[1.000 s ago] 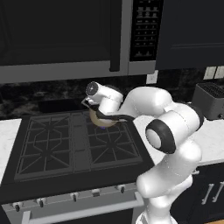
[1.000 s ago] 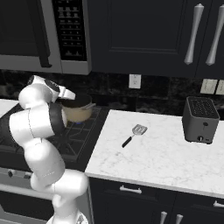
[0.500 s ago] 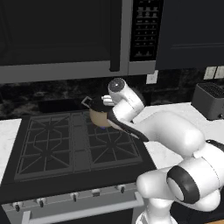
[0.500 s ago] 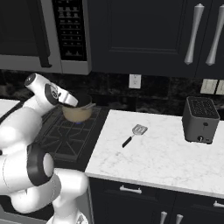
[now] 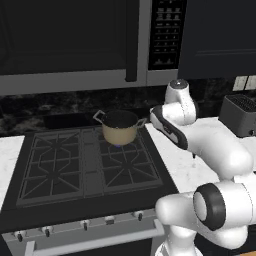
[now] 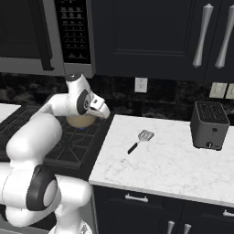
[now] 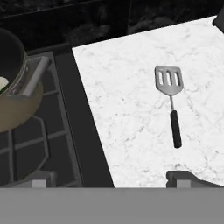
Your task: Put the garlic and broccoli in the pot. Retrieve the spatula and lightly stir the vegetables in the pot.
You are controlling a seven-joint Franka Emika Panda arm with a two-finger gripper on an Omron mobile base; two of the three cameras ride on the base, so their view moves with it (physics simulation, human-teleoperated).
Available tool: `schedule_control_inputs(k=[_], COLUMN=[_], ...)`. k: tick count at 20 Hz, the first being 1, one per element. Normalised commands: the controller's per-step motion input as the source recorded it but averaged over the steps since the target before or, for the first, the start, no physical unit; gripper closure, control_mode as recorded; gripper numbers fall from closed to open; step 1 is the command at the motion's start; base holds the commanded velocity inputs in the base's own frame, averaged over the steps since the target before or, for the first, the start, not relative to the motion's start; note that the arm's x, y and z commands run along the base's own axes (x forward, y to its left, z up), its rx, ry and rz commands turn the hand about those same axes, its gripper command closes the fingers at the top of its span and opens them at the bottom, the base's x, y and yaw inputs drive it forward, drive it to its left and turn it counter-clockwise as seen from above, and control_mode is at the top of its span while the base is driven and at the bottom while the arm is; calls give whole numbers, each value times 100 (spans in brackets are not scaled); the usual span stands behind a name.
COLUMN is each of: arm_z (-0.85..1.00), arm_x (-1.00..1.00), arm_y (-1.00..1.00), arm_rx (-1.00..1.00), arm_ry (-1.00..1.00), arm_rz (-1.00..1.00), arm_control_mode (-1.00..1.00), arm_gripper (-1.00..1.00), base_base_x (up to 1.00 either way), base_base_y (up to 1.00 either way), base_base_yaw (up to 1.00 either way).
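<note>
My tool [image 7: 112, 177], jaws apart, may miss the thin spatula [image 7: 171, 103] lying flat on the tabletop [image 7: 127, 113] right of the pot [image 7: 15, 94]; vegetables inside look present, I think.

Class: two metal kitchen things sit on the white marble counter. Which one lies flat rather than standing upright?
The spatula: it lies flat, slotted head and black handle on the counter. The toaster stands upright.

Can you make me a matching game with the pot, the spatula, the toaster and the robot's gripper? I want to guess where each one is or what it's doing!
Things:
1. pot
2. spatula
3. toaster
4. gripper

Places or states:
A. lying flat in the middle of the white marble counter
B. open, holding nothing
C. on a back burner of the black stove
D. at the counter's far end, by the wall

Pairs: 1-C, 2-A, 3-D, 4-B
</note>
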Motion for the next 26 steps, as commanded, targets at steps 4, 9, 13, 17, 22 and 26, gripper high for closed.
schedule_control_inputs(k=[4,9,13,17,22,26], arm_z=[-13,-42,-49,-39,-36,-8], arm_x=[57,23,-11,0,-16,-36], arm_y=[-87,-61,-51,-42,-27,-36], arm_rx=[-3,-14,-15,-21,-25,-24], arm_ry=[32,17,1,9,7,0], arm_rz=[16,49,73,79,80,76], arm_control_mode=[-100,-100,-100,-100,-100,-100], arm_gripper=[-100,-100,-100,-100,-100,-100], base_base_x=[0,0,0,0,0,0], base_base_y=[0,0,0,0,0,0], base_base_yaw=[0,0,0,0,0,0])
